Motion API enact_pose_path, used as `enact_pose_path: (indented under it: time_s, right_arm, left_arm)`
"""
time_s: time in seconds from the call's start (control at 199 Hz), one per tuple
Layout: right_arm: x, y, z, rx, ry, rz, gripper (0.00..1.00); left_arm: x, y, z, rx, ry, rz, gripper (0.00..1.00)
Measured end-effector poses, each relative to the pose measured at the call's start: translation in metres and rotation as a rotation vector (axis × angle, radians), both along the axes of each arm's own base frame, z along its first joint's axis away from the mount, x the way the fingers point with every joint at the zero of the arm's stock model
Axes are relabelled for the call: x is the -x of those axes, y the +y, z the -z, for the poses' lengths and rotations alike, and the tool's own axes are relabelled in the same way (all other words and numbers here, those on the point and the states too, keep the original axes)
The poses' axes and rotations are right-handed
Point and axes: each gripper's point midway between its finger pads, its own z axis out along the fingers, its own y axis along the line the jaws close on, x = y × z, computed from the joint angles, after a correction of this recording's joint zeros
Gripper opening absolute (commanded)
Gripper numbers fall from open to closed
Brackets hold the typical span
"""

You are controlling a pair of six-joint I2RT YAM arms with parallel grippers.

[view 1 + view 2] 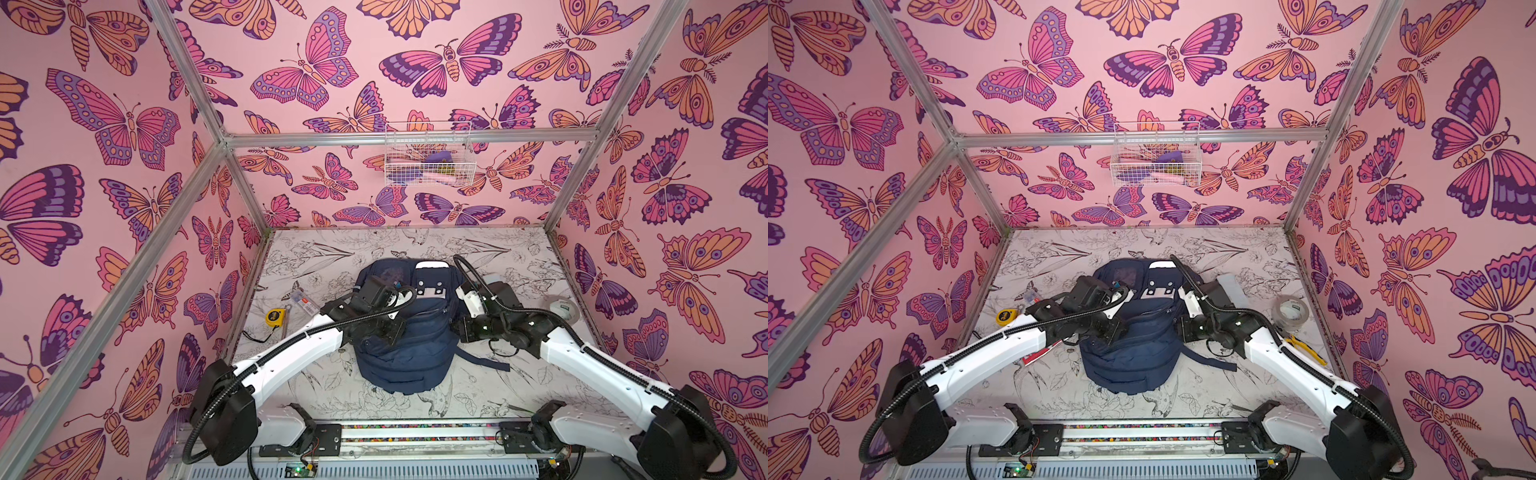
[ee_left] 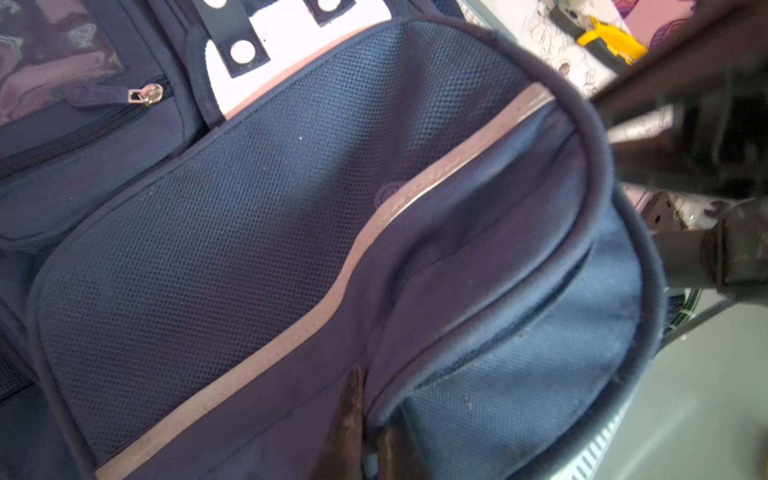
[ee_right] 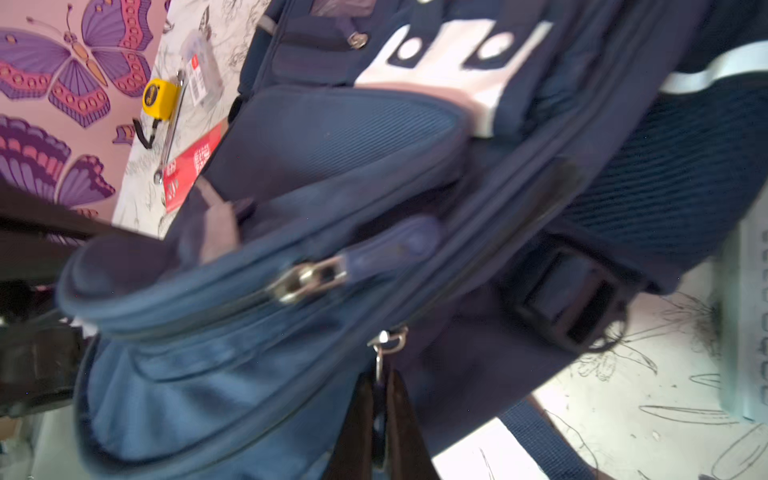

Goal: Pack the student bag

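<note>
Pinching student bag cloth in left gripper, zipper pull in right gripper; best drawn steadily along the track, cloth kept taut.

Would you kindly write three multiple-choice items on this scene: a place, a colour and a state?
1. In both top views, where does the yellow tape measure lie from the large navy-blue fabric backpack? A left; B right; C on top.
2. The wire basket on the back wall is: A black; B white; C green.
3. The right claw is: A wide open; B holding the tape measure; C shut on a metal zip pull.
Key: 1 A, it shows left of the backpack; 2 B, its wires are white; 3 C, the right wrist view shows the pull pinched.
</note>
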Motion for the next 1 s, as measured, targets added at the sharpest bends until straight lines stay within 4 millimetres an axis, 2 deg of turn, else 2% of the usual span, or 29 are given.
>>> enact_pose_path:
  time_s: [0.291, 0.556, 0.752, 0.882, 1.003]
  right_arm:
    - [0.024, 0.032, -0.012, 0.067, -0.057, -0.094, 0.00]
    - [0.034, 0.046, -0.024, 0.078, -0.089, -0.116, 0.00]
    - [0.041, 0.072, -0.010, 0.135, -0.061, -0.140, 0.00]
    - [0.043, 0.068, -0.008, 0.189, -0.080, -0.120, 0.00]
    - [0.043, 0.056, -0.026, 0.181, -0.130, -0.099, 0.00]
  left_arm:
    - [-0.007, 0.007, 0.003, 0.001, 0.044, -0.129, 0.00]
    - [-0.009, 0.008, 0.005, 0.009, 0.068, -0.190, 0.00]
    - [-0.008, 0.013, 0.016, -0.010, 0.084, -0.228, 0.00]
    - [-0.007, 0.014, 0.021, -0.015, 0.076, -0.234, 0.00]
    - [-0.009, 0.012, 0.016, 0.010, 0.044, -0.232, 0.00]
